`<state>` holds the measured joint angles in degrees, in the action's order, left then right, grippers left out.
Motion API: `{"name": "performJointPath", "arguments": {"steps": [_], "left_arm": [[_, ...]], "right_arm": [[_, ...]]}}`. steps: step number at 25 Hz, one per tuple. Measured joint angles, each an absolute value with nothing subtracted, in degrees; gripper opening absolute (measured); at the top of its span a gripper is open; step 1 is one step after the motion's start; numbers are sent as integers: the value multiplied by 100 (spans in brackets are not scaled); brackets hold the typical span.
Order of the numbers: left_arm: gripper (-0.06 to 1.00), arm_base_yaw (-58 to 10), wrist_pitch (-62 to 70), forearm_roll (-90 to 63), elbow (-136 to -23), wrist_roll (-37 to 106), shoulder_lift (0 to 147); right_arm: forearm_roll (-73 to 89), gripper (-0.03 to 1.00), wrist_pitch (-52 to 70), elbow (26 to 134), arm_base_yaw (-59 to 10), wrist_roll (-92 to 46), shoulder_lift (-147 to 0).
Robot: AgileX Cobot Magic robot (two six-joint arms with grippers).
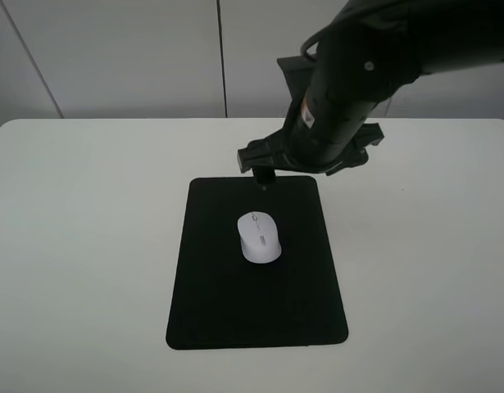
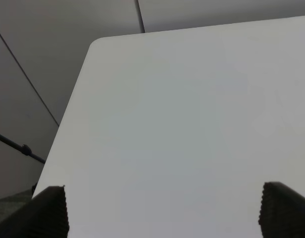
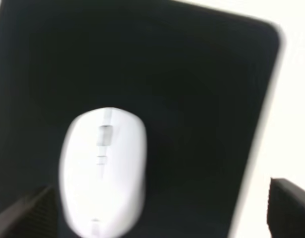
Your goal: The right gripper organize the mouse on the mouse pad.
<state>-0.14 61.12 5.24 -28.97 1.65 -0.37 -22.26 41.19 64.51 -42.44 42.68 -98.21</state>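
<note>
We find the mouse (image 1: 259, 237) lying on the mouse pad (image 1: 235, 315); the right gripper (image 3: 158, 212) hangs above, jaws apart, empty.

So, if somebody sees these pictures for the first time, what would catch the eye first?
The white mouse stands out sharply, lying near the middle of the black mouse pad on the white table. Next comes the big dark right gripper, hanging open above the pad's far edge, not touching the mouse.
</note>
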Motion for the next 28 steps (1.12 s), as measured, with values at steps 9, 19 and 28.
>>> {"name": "performJointPath", "arguments": {"steps": [9,19,28], "left_arm": [[79,-14,6112,524,-2897,165,-37],[79,-14,6112,524,-2897,165,-37],[79,-14,6112,524,-2897,165,-37]], "right_arm": [[-1503,83,4317,5392,-2940,3287,-8378],[-1197,83,4778,4020,-1330,2573,-5860],[-748,83,5030,3167,-1282,1784,-2872]]}}
